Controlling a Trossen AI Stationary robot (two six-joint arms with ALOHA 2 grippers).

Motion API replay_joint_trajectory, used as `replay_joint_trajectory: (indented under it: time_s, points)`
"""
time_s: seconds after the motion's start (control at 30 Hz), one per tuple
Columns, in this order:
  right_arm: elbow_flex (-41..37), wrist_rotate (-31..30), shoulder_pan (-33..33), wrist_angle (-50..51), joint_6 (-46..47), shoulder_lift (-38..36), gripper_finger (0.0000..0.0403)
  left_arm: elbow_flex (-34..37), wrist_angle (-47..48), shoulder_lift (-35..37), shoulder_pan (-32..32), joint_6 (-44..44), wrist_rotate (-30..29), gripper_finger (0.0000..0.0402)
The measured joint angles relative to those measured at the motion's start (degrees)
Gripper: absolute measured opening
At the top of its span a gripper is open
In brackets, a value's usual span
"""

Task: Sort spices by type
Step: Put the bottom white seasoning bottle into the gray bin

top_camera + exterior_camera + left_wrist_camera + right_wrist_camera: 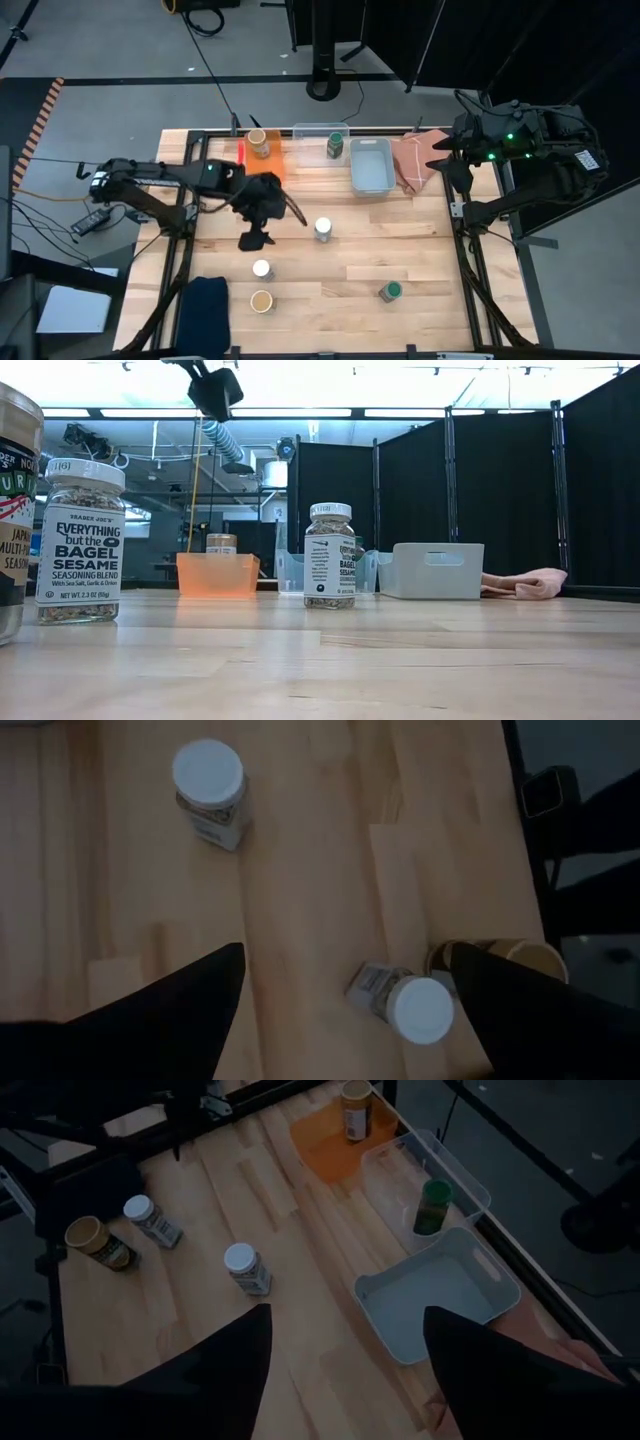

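Note:
Several small round spice jars show. On the open table stand a white-lidded jar (pixel 323 229), a second white-lidded one (pixel 261 268), a tan-lidded one (pixel 262 300) and a green-lidded one (pixel 390 290). Another tan-lidded jar (pixel 258 140) stands in the orange bin (pixel 275 165), and another green-lidded jar (pixel 336 146) in the clear bin (pixel 312 130). My left gripper (pixel 255 240) hangs open above the table, just on the far side of the second white-lidded jar (pixel 420 1010). My right gripper (pixel 437 152) waits open, raised at the far right.
A pale-blue bin (pixel 371 166) stands at the far edge, right of the clear bin, with a pink cloth (pixel 412 160) beside it. A dark blue cloth (pixel 207 310) lies at the near left corner. Bare wood lies between the jars at the table's middle and right.

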State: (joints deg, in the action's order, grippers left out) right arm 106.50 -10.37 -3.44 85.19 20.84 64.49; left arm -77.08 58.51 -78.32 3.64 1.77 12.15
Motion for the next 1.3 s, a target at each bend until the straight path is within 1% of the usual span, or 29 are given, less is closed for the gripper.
replay_joint_trajectory:
  time_s: [0.23,0.57,0.67,0.8,1.17,1.3]
  points:
    - [0.00,-0.01,0.00,0.02,-1.46,0.00,0.0268,1.41,0.09,-0.04,7.23,4.45,-6.90,0.0360]
    - [0.00,0.00,0.00,0.04,-3.06,0.00,0.0271,2.41,1.38,-0.04,17.06,7.16,-7.75,0.0360]
    - [0.00,0.00,0.00,0.04,-3.04,0.00,0.0270,2.41,2.45,-0.04,18.93,7.35,-9.85,0.0360]
    - [0.00,0.00,0.00,0.04,-3.04,0.00,0.0268,2.41,4.04,-0.04,20.09,5.53,-12.83,0.0360]
    - [0.00,0.00,0.01,0.00,-2.78,0.03,0.0268,2.41,4.06,-0.04,20.13,1.97,-14.52,0.0360]
    - [0.00,0.00,0.02,-0.02,-1.63,0.13,0.0270,4.90,1.72,0.05,20.13,1.41,-14.51,0.0360]
